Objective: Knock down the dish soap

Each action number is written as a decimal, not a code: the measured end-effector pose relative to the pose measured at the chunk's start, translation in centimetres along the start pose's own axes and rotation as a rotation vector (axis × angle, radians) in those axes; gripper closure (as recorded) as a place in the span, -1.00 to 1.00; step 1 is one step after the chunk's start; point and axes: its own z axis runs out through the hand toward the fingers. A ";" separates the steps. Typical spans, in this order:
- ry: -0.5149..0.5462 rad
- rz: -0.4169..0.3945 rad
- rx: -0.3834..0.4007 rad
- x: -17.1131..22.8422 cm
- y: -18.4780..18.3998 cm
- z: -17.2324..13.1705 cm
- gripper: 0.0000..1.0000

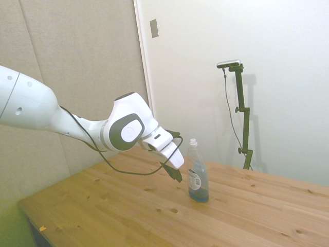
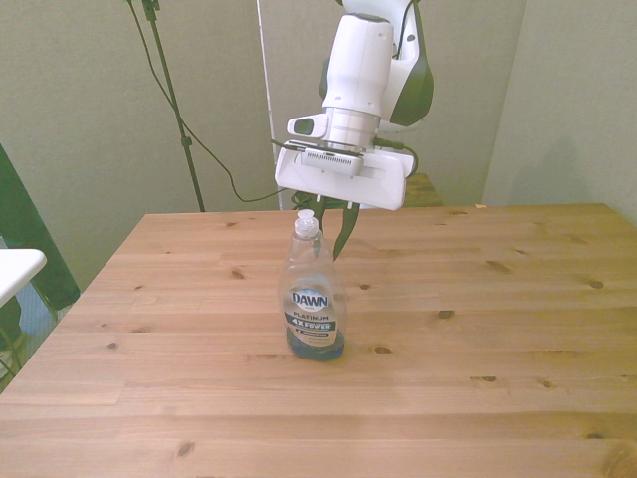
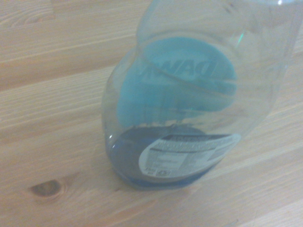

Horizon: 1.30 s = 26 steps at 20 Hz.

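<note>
Right now the arm (image 1: 77,126) hangs over the table (image 1: 257,216), its gripper (image 1: 176,174) just behind the dish soap (image 1: 197,177), which stands upright and nearly empty. I'd say this is the approach: next comes a push high on the bottle. Its dark fingers (image 2: 341,227) look close together, but the bottle partly hides them.

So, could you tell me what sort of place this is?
Probably a robotics lab or test room: a bare wooden table, plain walls, and a lone dish soap bottle standing before the gripper.
</note>
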 end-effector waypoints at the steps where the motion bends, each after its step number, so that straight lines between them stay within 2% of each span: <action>1: 0.006 0.003 -0.001 0.4 -0.2 0.2 1.00; 17: 0.095 0.059 0.026 6.0 -7.7 3.7 1.00; 26: 0.163 0.104 0.066 9.7 -9.8 5.9 1.00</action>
